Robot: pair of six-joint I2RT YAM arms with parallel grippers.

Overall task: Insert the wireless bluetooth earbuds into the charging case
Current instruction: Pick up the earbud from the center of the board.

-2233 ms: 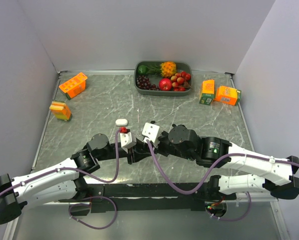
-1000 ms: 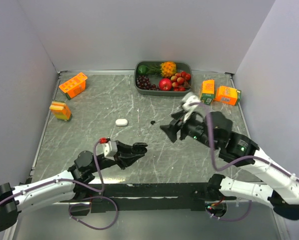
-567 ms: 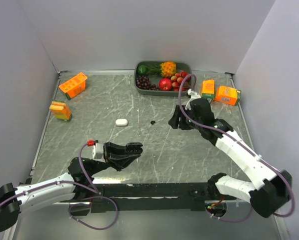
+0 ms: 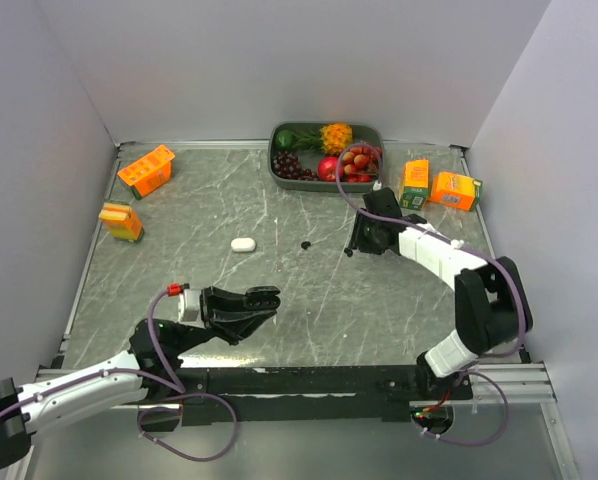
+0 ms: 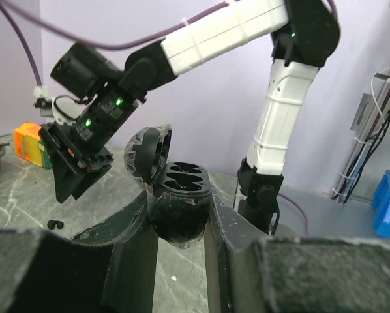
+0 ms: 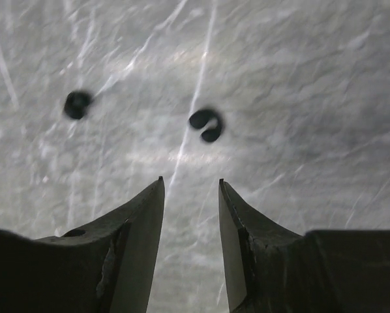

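Low in the middle of the left wrist view, the left gripper (image 5: pixel 179 215) is clamped on the black charging case (image 5: pixel 182 182), its lid tipped open and two empty wells facing up. Farther out, the right gripper (image 6: pixel 190 184) hangs empty over the marble table (image 6: pixel 312 78), jaws parted only a little. Two black earbuds (image 4: pixel 306 245) lie loose there. The nearer earbud (image 6: pixel 206 125) sits just beyond the fingertips, slightly right of the gap, and the farther earbud (image 6: pixel 77 104) is well off at upper left. They look light, hard and glossy (apt to squirt from a sloppy pinch), so the nearer one is best pinched squarely across its rounded body.
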